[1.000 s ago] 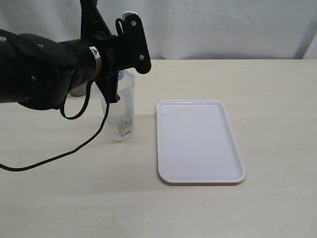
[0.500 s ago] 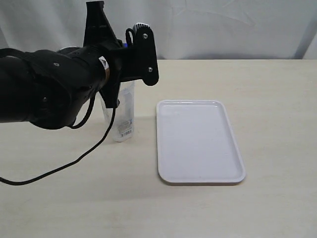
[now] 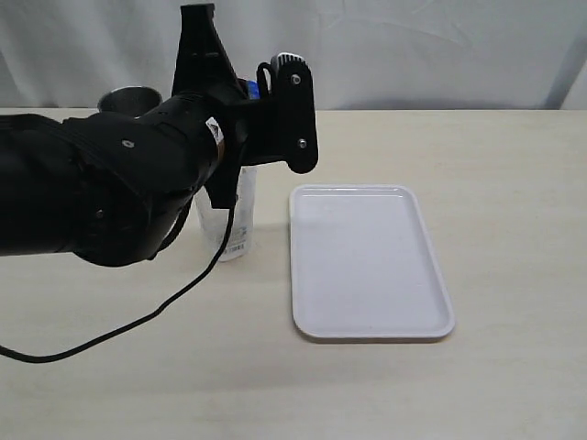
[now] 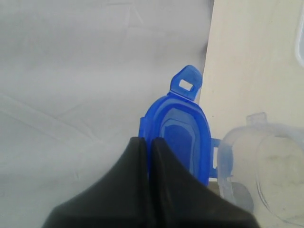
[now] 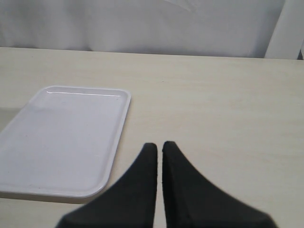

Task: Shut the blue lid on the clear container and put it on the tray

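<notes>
The blue lid (image 4: pixel 183 135) is pinched edge-on by my left gripper (image 4: pixel 148 141), which is shut on it; one snap flap (image 4: pixel 186 82) sticks out beyond the fingers. Only a blue sliver of the lid (image 3: pixel 249 89) shows in the exterior view, above the bulky left arm (image 3: pixel 138 183). The clear container (image 3: pixel 233 225) stands upright on the table left of the tray (image 3: pixel 367 266), its upper part hidden behind the arm; its open rim (image 4: pixel 225 164) lies right beside the lid. My right gripper (image 5: pixel 159 145) is shut and empty, hovering over bare table beside the tray (image 5: pixel 61 142).
A grey metal cup (image 3: pixel 128 97) stands at the back left, behind the left arm. A black cable (image 3: pixel 110 332) trails from the arm across the table's front left. A white curtain hangs behind the table.
The left arm has swung rightward and toward the camera, carrying the blue lid with it. It now covers more of the container, and the metal cup behind it has come into sight.
</notes>
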You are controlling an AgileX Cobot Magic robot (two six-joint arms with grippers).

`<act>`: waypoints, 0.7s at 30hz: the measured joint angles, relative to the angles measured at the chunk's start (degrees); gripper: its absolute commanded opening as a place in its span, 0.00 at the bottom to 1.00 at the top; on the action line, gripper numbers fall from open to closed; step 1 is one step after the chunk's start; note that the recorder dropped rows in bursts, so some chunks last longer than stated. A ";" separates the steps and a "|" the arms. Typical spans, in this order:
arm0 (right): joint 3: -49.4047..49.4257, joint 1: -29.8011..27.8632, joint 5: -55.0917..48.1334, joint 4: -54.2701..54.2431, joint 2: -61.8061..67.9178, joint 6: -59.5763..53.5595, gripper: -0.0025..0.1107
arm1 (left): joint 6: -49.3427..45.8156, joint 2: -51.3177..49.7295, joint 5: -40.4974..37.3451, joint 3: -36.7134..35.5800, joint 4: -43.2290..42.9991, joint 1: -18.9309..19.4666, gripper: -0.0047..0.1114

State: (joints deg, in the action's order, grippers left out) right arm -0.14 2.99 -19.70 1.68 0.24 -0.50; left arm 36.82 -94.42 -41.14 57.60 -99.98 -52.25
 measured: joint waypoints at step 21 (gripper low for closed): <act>0.00 0.00 0.00 0.00 0.00 0.00 0.06 | 0.27 0.00 0.22 -0.13 2.70 -0.37 0.04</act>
State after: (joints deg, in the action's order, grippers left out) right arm -0.14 2.99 -19.70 1.68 0.24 -0.50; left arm 37.08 -94.42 -40.92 57.46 -97.28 -52.61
